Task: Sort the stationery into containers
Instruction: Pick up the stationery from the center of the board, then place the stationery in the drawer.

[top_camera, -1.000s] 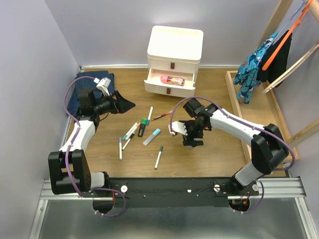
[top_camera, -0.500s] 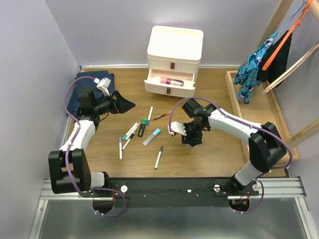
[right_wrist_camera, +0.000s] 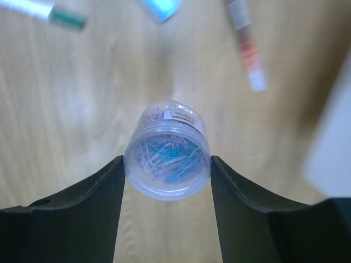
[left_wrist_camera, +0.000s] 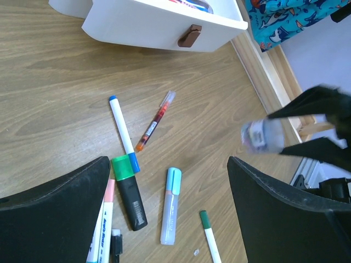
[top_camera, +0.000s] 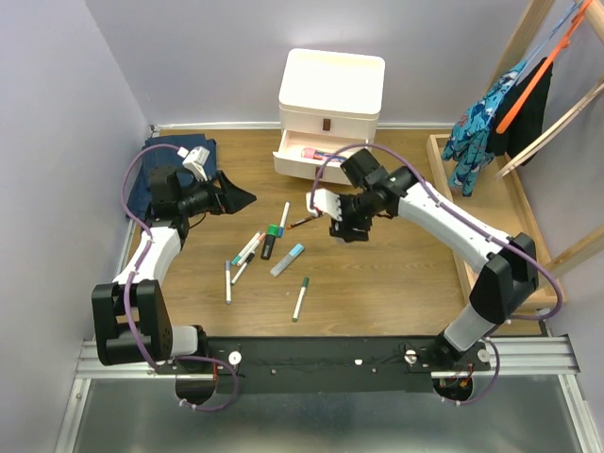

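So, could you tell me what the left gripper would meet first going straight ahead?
Probably the right gripper; depth is unclear.

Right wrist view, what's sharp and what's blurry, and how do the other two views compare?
Right wrist view: the jar between the fingers is sharp, the pens and table behind are blurred. Left wrist view: pens sharp, jar smeared. Top view: sharp, evenly lit, soft shadows.
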`<act>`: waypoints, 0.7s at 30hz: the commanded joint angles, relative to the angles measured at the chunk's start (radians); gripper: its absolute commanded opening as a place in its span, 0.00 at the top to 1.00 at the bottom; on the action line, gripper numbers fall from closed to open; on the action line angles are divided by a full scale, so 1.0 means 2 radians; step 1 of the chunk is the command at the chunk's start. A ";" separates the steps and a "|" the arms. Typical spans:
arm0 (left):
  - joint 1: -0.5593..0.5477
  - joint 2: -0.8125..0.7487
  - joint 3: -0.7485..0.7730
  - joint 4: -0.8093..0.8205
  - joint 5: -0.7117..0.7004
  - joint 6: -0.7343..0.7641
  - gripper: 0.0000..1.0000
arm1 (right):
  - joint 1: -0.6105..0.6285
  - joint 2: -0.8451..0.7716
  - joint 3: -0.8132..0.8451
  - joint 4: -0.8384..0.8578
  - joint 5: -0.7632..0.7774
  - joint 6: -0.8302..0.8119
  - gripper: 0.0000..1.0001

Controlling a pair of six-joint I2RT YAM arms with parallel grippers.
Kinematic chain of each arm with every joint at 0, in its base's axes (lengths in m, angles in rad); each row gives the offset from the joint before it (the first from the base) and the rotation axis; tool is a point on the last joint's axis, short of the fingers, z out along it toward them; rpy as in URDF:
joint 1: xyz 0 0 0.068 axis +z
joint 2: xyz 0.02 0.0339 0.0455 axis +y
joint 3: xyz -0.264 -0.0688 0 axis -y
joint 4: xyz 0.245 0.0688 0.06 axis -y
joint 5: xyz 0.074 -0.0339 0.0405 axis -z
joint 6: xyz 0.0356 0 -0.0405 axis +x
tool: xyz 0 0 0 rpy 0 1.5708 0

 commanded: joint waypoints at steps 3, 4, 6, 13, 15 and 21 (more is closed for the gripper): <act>0.003 0.006 0.006 0.027 0.007 -0.012 0.03 | -0.005 0.058 0.180 -0.004 0.023 0.062 0.49; 0.003 0.006 0.006 0.028 0.008 -0.013 0.03 | -0.011 0.082 0.201 -0.005 0.025 0.072 0.49; 0.003 0.004 0.006 0.030 0.009 -0.016 0.03 | -0.015 0.104 0.262 0.001 0.039 0.082 0.49; 0.004 -0.011 -0.008 0.035 0.007 -0.017 0.03 | -0.049 0.188 0.391 0.055 0.102 0.102 0.49; 0.003 -0.013 -0.015 0.039 0.007 -0.016 0.03 | -0.054 0.205 0.410 0.076 0.118 0.100 0.49; 0.004 -0.017 -0.020 0.040 0.004 -0.016 0.03 | -0.055 0.239 0.420 0.118 0.124 0.099 0.49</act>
